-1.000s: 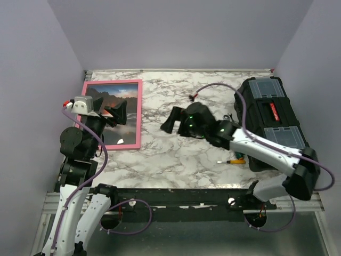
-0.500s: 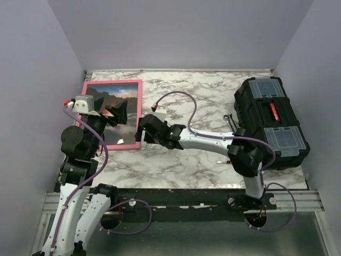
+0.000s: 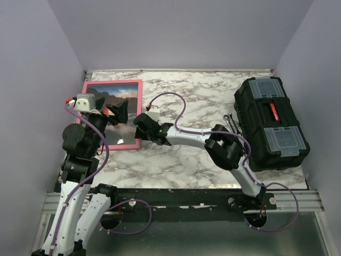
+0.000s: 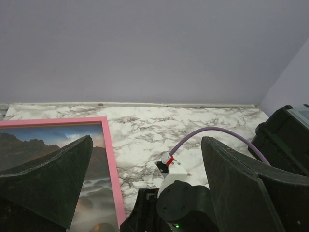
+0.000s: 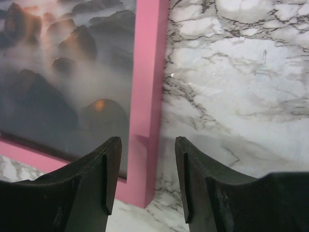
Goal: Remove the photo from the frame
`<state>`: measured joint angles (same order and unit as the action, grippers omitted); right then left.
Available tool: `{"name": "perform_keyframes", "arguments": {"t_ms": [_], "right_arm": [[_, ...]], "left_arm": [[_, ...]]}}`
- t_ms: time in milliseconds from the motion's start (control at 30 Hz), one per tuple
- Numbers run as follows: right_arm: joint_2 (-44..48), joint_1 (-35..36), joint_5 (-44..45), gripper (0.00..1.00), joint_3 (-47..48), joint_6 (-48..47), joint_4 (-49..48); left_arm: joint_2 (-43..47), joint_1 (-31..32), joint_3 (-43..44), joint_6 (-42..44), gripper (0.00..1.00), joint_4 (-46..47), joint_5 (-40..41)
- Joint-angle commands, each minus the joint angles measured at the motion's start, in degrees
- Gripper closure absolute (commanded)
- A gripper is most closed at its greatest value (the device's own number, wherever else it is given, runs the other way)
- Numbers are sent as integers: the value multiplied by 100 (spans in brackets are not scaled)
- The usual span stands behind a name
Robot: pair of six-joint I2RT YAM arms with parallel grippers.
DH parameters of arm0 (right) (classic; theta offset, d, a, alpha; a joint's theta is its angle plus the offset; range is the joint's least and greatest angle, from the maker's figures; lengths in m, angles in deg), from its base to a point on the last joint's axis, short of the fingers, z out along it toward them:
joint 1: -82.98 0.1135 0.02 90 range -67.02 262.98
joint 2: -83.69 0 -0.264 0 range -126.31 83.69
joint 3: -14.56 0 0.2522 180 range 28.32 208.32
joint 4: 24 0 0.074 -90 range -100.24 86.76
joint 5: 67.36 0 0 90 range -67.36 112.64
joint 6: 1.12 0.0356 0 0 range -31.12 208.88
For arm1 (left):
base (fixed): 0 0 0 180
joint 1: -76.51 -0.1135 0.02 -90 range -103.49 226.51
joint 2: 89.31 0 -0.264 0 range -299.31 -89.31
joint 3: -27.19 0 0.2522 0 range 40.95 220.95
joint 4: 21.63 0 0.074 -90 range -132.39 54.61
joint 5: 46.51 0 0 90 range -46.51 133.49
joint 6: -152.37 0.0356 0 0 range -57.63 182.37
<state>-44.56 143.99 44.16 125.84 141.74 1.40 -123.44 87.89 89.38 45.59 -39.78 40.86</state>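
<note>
We are stretching our right arm leftward across the marble table (image 3: 213, 90), elbow bent near the black toolbox (image 3: 272, 122). Our right gripper (image 5: 147, 154) is straddling the right rail of the pink frame (image 5: 147, 72) close to its near corner, jaws parted, one finger over the photo (image 5: 63, 72) and the other over marble; we cannot judge contact. The photo is sitting inside the frame, flat at the table's left side. Our left gripper (image 4: 146, 145) is hovering above the frame, jaws spread wide, facing the back wall.
</note>
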Motion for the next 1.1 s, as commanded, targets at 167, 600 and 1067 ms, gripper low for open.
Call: {"name": "perform_keyframes", "arguments": {"t_ms": [167, 600, 1067], "right_arm": [[-518, -54, 164, 46, 386, -214, 28], [-673, -63, 37, 45, 442, -268, -169], [-772, -71, 22, 58, 492, -394, -178]], "left_arm": [[-81, 31, 114, -124, 1, 56, -232], [-169, 31, 132, -159, 1, 44, -299], [-266, 31, 141, -195, 1, 25, -286]]}}
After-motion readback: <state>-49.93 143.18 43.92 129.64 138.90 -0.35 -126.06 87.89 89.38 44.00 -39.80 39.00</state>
